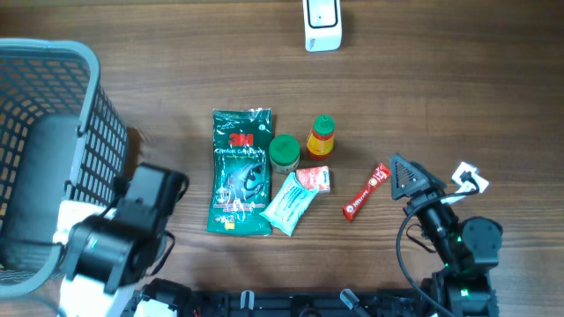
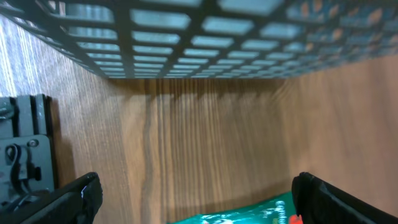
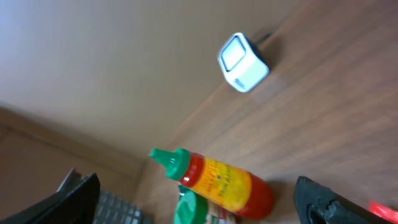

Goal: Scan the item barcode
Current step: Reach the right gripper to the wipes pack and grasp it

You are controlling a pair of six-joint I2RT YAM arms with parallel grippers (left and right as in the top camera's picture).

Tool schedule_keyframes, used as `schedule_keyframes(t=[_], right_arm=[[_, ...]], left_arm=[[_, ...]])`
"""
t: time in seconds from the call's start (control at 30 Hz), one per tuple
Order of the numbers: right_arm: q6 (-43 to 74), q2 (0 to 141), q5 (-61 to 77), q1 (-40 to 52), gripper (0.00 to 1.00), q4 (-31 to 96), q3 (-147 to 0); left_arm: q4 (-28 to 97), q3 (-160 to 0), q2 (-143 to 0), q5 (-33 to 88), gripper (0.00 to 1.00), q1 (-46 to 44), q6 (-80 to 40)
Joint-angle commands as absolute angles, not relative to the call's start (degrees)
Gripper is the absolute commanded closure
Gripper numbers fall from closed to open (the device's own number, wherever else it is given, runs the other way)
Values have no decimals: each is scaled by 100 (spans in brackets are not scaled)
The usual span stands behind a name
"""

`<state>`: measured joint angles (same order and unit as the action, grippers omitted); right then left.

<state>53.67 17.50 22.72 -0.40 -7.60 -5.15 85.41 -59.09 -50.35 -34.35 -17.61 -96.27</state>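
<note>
Overhead view, with 12 o'clock taken as the top edge of the frame. The wooden table (image 1: pixel 458 79) carries a white barcode scanner (image 1: pixel 322 25) at 12 o'clock near the far edge, well apart from everything else. The items lie in a loose cluster at the table centre, and none is held. The green 3M pouch (image 1: pixel 241 172) lies flat on the 9 o'clock side of the cluster. The green-lidded jar (image 1: pixel 285 152) sits just beside the pouch's right edge. The sauce bottle (image 1: pixel 321 136), with a green cap and red-yellow body, is at the jar's 2 o'clock; it stands upright. The pale teal wipes packet (image 1: pixel 289 202) is at the jar's 6 o'clock, its lower corner against the pouch. The small red-and-white sachet (image 1: pixel 315 179) touches the wipes packet at its 1 o'clock. The red stick pack (image 1: pixel 366 191) lies tilted at the 3 o'clock end. The grey mesh basket (image 1: pixel 53 132) fills the 9 o'clock side of the table. The left gripper (image 1: pixel 152 187) sits at 8 o'clock, between basket and pouch, fingers spread wide with nothing between them. Its wrist view shows bare wood, basket mesh above and a strip of the pouch at the lower edge. The right gripper (image 1: pixel 410 176) sits at 4 o'clock, near the red stick pack but apart from it, jaws wide and empty. Its wrist view looks past the sauce bottle toward the scanner.
</note>
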Motion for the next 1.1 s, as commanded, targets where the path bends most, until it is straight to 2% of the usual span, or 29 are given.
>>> schedule_keyframes(t=[0.0, 0.17, 0.3, 0.43, 0.47, 0.53, 0.73, 0.87, 1.07], right_arm=[[5221, 2480, 2735, -21, 0, -976, -1079], [4558, 3911, 3326, -16, 1, -565, -2541], [3837, 5041, 3315, 106, 1, 1107, -4145], [3712, 5741, 3273, 506, 0, 2849, -5439], [3765, 5874, 3660, 792, 0, 3336, -5822], [3756, 5870, 4115, 972, 0, 3367, -5839], [3277, 5896, 3951, 1179, 0, 4154, -5588], [2989, 5905, 4021, 1184, 0, 4311, -4888], [2687, 5909, 4252, 1568, 0, 3723, -4086]], left_arm=[[8582, -5913, -4713, -3326, 0, -1531, -9618], [8580, -5913, -4687, -3323, 0, -1531, -9618], [8580, -5913, -4687, -3323, 0, -1531, -9618], [8580, -5913, -4687, -3323, 0, -1531, -9620], [8580, -5913, -4687, -3323, 0, -1531, -9618], [8580, -5913, -4687, -3323, 0, -1531, -9618], [8580, -5913, -4687, -3323, 0, -1531, -9620], [8580, -5916, -4687, -3323, 0, -1531, -9620], [8580, -5913, -4687, -3326, 0, -1531, -9618]])
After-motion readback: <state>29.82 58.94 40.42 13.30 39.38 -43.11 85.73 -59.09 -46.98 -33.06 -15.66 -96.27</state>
